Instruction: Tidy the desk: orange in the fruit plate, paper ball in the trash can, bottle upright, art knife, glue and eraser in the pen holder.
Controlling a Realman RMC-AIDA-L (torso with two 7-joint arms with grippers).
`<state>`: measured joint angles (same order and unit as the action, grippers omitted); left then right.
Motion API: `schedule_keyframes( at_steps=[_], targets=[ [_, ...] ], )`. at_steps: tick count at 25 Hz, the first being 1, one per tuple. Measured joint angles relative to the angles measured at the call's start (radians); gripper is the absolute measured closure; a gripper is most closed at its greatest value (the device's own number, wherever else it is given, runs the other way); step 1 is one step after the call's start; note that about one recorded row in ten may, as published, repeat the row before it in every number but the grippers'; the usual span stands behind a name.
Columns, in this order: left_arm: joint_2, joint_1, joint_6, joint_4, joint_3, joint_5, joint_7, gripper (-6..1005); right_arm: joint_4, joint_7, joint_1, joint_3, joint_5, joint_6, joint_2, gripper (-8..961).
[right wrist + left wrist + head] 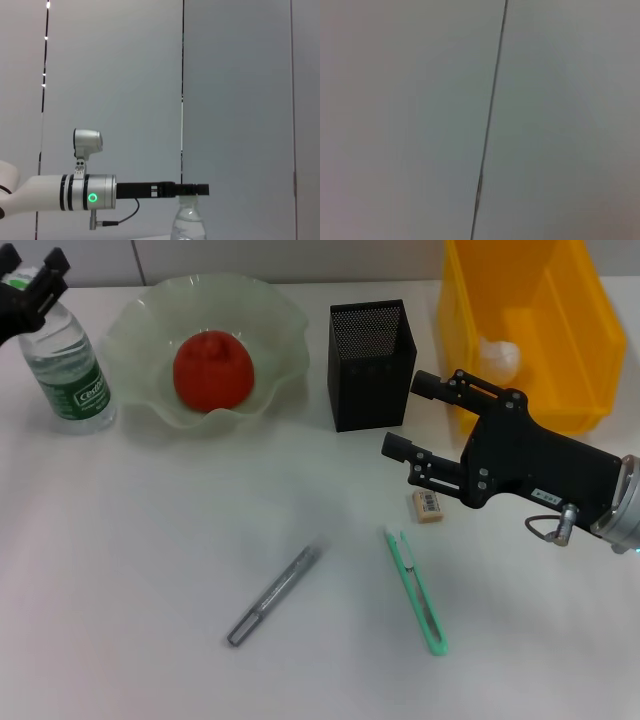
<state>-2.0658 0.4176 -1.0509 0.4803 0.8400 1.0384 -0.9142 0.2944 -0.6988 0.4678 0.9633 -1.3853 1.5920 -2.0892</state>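
Observation:
The clear bottle (68, 370) stands upright at the desk's far left, and my left gripper (35, 290) is part open around its cap; the right wrist view shows this bottle (190, 225) from the side with the gripper at the cap. The orange (212, 370) lies in the pale-green fruit plate (285, 325). The paper ball (498, 355) rests inside the yellow trash can (570, 340). My right gripper (405, 415) hovers open just right of the black mesh pen holder (370, 365), above the beige eraser (428, 506). The mint-green art knife (416, 590) and the grey glue (273, 595) lie on the near desk (130, 570).
The left wrist view shows only a plain wall panel with a thin seam (490, 120). The pen holder stands between the fruit plate and the trash can. The glue and the art knife lie about a hand's width apart.

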Motion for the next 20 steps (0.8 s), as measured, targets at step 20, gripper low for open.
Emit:
schedule_keyframes(
  at_steps=[20],
  targets=[
    [0.004,-0.021,-0.394,0.181,0.198,0.065,-0.222,370,-0.024,-0.005,-0.021,0.0,0.002,0.033,0.003,224]
  ],
)
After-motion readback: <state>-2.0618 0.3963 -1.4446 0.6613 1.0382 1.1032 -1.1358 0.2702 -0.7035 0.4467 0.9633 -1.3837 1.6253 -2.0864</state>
